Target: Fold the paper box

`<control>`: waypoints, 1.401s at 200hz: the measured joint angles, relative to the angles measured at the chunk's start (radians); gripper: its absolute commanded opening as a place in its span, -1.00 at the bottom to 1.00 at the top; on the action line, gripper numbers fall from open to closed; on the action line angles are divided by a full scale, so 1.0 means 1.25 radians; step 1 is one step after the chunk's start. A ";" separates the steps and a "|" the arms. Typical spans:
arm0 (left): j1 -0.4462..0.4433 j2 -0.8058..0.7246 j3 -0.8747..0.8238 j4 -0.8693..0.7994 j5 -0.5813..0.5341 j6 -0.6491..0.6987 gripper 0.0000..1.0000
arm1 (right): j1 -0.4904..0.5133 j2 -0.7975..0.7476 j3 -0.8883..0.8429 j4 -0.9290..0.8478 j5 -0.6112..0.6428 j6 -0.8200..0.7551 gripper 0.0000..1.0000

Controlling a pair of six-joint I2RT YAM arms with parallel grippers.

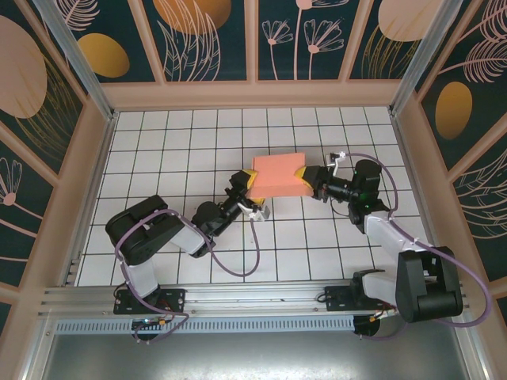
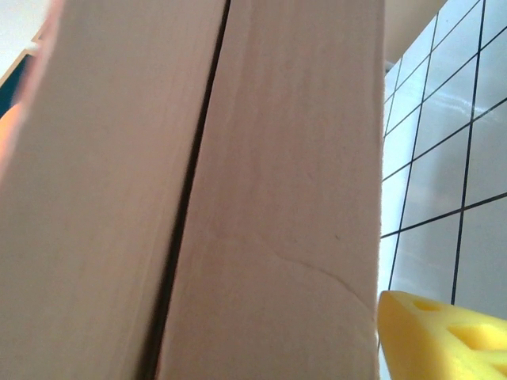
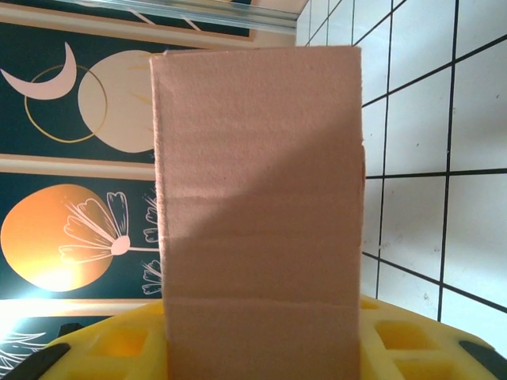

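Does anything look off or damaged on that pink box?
The salmon-pink cardboard box shows a dark open slit between two panels in the left wrist view, so that seam isn't flush, plus a curved crease beside it. Nothing else stands out.

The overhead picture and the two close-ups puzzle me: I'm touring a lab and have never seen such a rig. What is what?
You see two robot arms bolted at the near edge of a tiled table. The overhead picture comes from a fixed camera above them. Each close-up comes from a camera on one wrist, so the yellow shapes are that arm's own fingers. Between the arms is a salmon-pink paper box, folded into shape. The right gripper clamps its right end. The left gripper is at its left end; whether it grips is unclear.
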 measured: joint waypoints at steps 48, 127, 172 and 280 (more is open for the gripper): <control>0.000 0.000 0.002 0.004 -0.001 0.005 -0.17 | 0.001 0.000 0.000 0.001 0.000 0.003 -0.32; -0.001 -0.010 0.002 -0.010 0.004 -0.060 -0.48 | -0.003 -0.007 0.000 0.009 0.009 -0.009 0.49; 0.001 -0.154 0.033 -0.236 0.050 -0.209 -0.47 | -0.068 -0.112 0.000 0.008 0.031 -0.048 0.61; 0.120 -0.225 0.137 -0.733 0.267 -0.524 -0.48 | -0.127 -0.257 0.205 -0.436 0.204 -0.576 0.51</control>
